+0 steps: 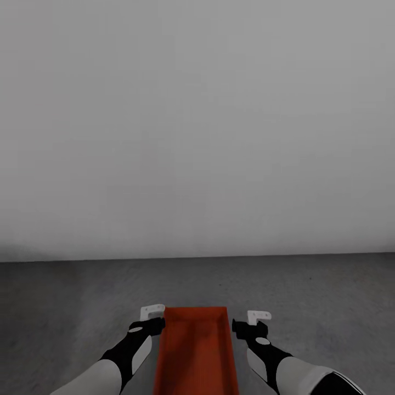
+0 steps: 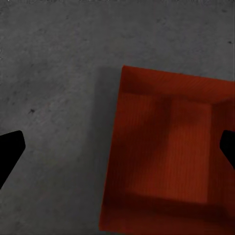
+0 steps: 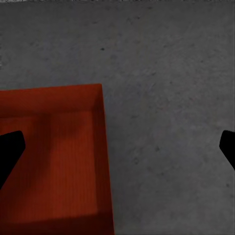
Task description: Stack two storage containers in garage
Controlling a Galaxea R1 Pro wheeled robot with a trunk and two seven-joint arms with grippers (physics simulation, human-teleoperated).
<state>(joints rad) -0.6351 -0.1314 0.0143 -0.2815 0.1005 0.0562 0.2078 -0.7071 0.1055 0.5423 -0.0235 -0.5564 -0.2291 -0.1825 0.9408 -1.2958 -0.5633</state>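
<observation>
While I face a bare grey wall [image 1: 197, 126] across dark speckled concrete, I judge that I am already in the garage. One orange-red bin [image 1: 197, 351] sits between my two arms, low in the head view, long axis pointing away from me, open top up and nothing inside.

My left end effector [image 1: 152, 319] is just beside the bin's left wall near the far corner, and my right end effector [image 1: 251, 322] stands a little off the right wall. In both wrist views the dark fingertips sit at opposite edges of the picture, so I take both end effectors to be spread wide and holding nothing. Through the left wrist camera I see the bin [image 2: 171, 156] with bare floor [image 2: 54, 73] beside it; through the right wrist camera the bin [image 3: 54, 156] shows the same, ribbed bottom and a far corner.

From its shadow lying close against it, the bin seems to rest on the floor [image 1: 82, 296], though I cannot be sure of contact. If so, the first half is done: one bin delivered. By my reckoning the second one is left to fetch and stack on this one.
</observation>
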